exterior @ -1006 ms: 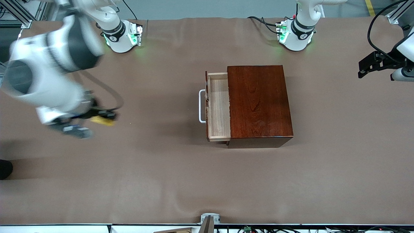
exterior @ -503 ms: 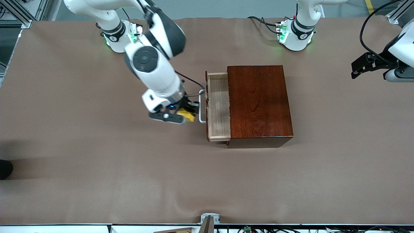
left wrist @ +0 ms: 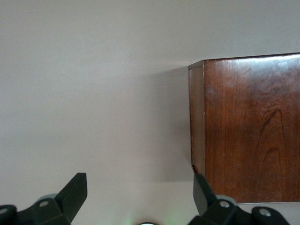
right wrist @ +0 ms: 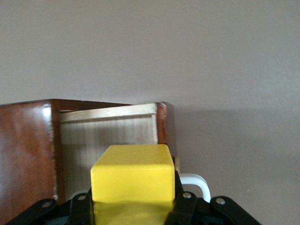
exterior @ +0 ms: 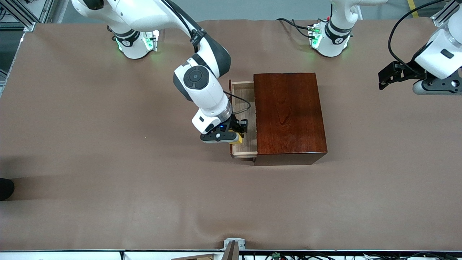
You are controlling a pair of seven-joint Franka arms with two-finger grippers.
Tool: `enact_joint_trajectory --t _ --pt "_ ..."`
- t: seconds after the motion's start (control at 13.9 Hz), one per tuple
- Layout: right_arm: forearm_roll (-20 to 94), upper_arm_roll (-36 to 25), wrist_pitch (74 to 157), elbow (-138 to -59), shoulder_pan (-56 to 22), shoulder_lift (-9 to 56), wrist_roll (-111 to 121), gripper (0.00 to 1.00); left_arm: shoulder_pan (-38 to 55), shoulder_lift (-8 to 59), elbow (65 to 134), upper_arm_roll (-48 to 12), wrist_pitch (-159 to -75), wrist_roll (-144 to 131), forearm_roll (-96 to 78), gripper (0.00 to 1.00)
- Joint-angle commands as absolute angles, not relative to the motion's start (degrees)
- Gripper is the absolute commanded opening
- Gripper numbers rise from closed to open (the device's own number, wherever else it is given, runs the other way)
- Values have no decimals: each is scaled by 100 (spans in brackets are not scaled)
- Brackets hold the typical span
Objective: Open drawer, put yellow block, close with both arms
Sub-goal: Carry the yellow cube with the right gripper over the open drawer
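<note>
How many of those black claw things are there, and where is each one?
2. The right gripper holds the yellow block over the open drawer of the wooden box. The left gripper waits open above the table at the left arm's end.

arms: two, white with dark joints, a right arm (exterior: 202, 86) and a left arm (exterior: 438, 54)
bases: two, green-lit, one (exterior: 135, 41) at the right arm's end of the table, one (exterior: 330, 38) at the left arm's end
grippers: two, black, the right gripper (exterior: 236, 135) and the left gripper (exterior: 388, 76)
boxes: one, glossy dark red-brown wood (exterior: 288, 115)
drawers: one, pale wood, pulled out of the box (exterior: 247, 142)
handles: one, white, on the drawer front (right wrist: 199, 183)
blocks: one, yellow (right wrist: 132, 180)
tables: one, brown-covered (exterior: 108, 173)
</note>
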State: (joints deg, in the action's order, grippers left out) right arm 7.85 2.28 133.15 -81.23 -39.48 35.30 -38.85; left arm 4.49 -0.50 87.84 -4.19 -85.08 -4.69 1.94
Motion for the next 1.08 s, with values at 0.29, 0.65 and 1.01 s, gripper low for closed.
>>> enact_joint_trajectory --t 0.29,0.65,1.01 --pt "896 150 13430 -7980 -4148 3814 -3235 0 439 97 8578 -457 -8455 -554 79 100" --pt "896 150 13430 -7972 -4385 3806 -3313 0 431 97 8578 -457 -8455 -554 79 100" --pt "905 149 13430 -7989 -4421 3814 -3559 0 439 97 8578 -457 -8455 -554 79 100"
